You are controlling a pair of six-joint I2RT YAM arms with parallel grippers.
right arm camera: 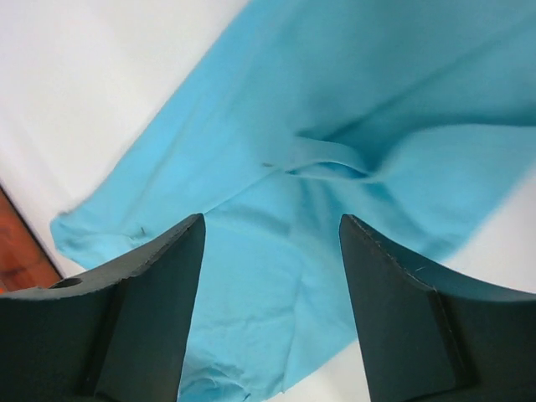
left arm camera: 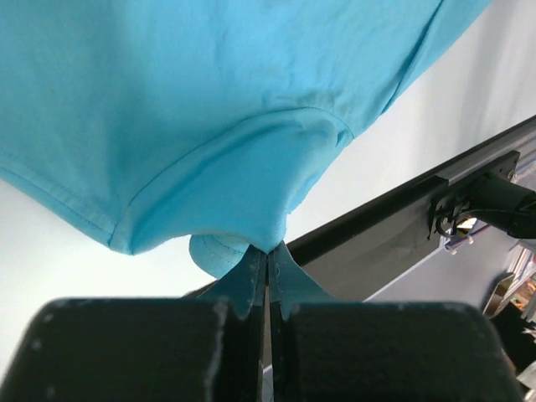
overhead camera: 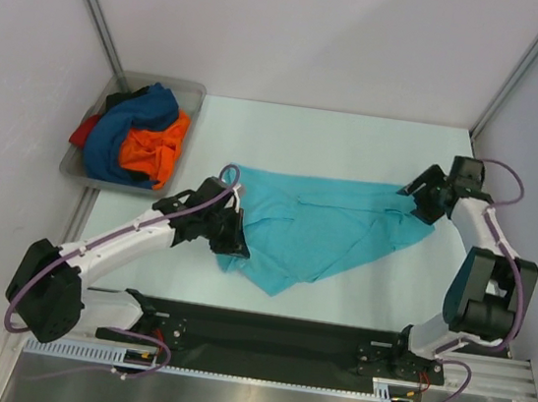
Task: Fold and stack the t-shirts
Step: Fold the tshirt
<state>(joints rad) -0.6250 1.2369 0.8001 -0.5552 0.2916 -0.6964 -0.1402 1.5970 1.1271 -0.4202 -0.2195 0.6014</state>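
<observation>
At the far left, a grey tray (overhead camera: pixel 192 92) sits at the back corner of the bench (overhead camera: pixel 357 138). In it a dark blue shirt (overhead camera: pixel 117 146), an orange shirt (overhead camera: pixel 152 151) and a bit of a red shirt (overhead camera: pixel 84 129) lie in a messy heap, not folded yet.

Next comes the left hand (overhead camera: pixel 236 241). Its two fingers are pressed tight together, and they pinch a small bit of the turquoise shirt (overhead camera: pixel 325 230) at its left edge.

The turquoise shirt lies in the middle of the bench. It is crumpled, not flat. Its long way runs from left to right, from one hand to the other. One pointed corner sticks out toward the near edge.

The right hand (right arm camera: pixel 272 230) hangs over the right end of the shirt. Its fingers are spread wide with nothing held, and the cloth lies just below them. This hand is the nearer one to that end.

I think the right hand must go down and pinch that end, so both hands can pull the shirt flat. Nothing is in the way. The tray is well apart.
</observation>
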